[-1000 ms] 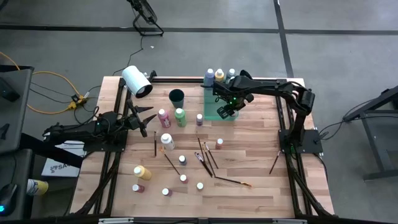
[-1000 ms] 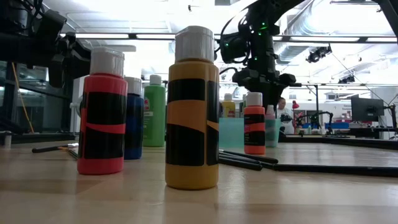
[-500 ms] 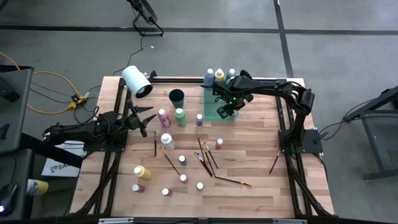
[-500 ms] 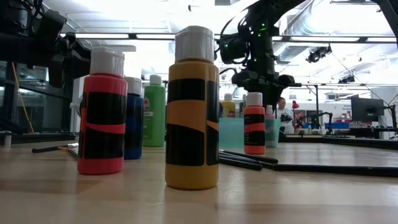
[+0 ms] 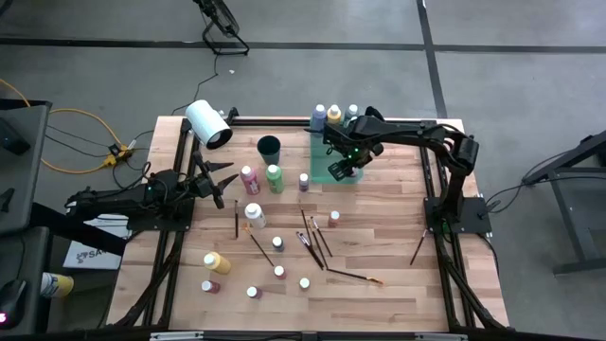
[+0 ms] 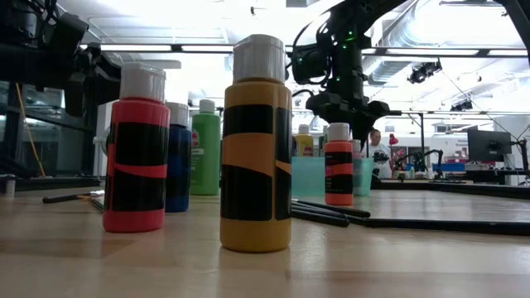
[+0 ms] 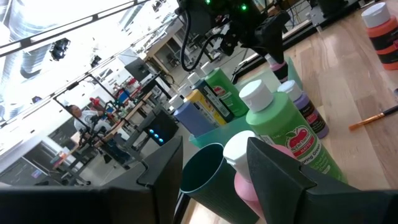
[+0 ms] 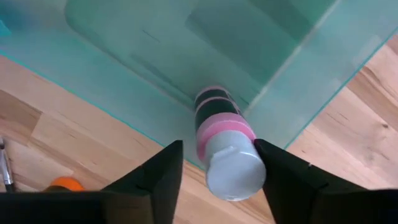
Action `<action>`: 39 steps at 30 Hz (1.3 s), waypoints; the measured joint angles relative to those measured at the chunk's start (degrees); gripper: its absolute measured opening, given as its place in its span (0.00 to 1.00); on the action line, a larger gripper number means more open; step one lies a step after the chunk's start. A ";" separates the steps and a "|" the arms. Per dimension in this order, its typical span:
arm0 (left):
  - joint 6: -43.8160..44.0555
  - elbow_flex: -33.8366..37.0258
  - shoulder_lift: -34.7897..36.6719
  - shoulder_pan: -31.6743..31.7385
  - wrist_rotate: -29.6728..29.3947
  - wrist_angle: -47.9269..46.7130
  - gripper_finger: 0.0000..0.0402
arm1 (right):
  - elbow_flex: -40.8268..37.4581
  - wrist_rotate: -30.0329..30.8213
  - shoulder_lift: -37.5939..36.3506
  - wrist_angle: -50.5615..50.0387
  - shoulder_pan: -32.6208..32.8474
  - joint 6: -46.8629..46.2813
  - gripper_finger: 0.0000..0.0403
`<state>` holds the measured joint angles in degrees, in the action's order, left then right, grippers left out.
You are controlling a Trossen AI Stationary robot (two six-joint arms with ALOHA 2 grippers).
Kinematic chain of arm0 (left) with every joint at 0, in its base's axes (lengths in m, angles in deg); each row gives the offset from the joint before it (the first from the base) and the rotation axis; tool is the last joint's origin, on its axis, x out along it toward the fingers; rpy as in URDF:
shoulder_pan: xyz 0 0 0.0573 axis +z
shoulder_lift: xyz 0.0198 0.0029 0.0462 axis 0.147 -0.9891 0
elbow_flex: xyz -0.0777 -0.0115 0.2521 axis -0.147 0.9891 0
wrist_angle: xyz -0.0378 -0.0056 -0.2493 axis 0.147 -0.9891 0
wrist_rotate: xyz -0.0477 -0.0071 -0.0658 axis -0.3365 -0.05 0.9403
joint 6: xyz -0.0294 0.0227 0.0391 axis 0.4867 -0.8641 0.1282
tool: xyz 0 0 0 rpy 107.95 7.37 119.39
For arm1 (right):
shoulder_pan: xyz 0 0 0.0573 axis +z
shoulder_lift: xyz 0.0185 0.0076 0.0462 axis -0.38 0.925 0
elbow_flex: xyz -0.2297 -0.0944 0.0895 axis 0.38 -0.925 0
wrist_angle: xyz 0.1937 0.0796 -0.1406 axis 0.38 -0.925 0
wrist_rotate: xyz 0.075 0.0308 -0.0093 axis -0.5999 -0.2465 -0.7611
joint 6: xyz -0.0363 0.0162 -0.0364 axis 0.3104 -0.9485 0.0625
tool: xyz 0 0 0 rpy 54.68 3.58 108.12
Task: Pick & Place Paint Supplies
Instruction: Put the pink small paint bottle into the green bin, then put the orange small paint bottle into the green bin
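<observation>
Front of worktop: an orange-yellow bottle [image 6: 256,145] and a red bottle [image 6: 137,151] stand upright closest to the low camera, with small capped bottles scattered around them; none has been collected.
Brushes: several dark-handled paintbrushes [image 5: 315,243] lie flat and crossed in the middle of the wooden worktop [image 5: 398,284], loose and well apart from the tray.
Left end effector [image 5: 230,183]: hovers just beside the pink bottle [image 5: 249,179] and green bottle [image 5: 274,177], fingers parted at a middling gap with nothing between them; the arm appears to be waiting, lined up on that pair.
Dark cup [image 5: 269,148]: stands upright just beyond those two bottles.
Right end effector [image 8: 219,163]: sits over the near edge of the green tray [image 8: 124,56], fingers spread on either side of a pink-banded bottle [image 8: 224,149] without touching it; the bottle stands upright inside the tray, so this looks like a release, spread enough to lift clear without tipping it.
Tray: several bottles [image 5: 333,115] already stand at its far end, suggesting it is the collection place.
White roll [image 5: 207,124]: lies at the far left corner, apart from the work.
</observation>
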<state>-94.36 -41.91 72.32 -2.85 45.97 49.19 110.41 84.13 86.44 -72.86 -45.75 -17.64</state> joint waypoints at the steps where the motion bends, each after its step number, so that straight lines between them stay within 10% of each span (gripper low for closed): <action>1: 0.00 0.00 0.00 0.01 0.00 0.00 0.43 | 0.00 0.00 0.00 -0.47 0.02 -0.10 0.51; 19: 0.00 0.00 0.00 0.00 0.00 0.00 0.43 | -0.02 0.46 -6.58 -4.16 0.96 -2.27 0.65; 39: 0.00 0.00 0.00 0.01 0.00 0.00 0.43 | 0.04 -3.06 -8.22 5.74 25.65 -30.65 0.66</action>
<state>-94.36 -41.91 72.32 -2.84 45.97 49.19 110.46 81.07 78.21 -67.13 -20.10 -48.29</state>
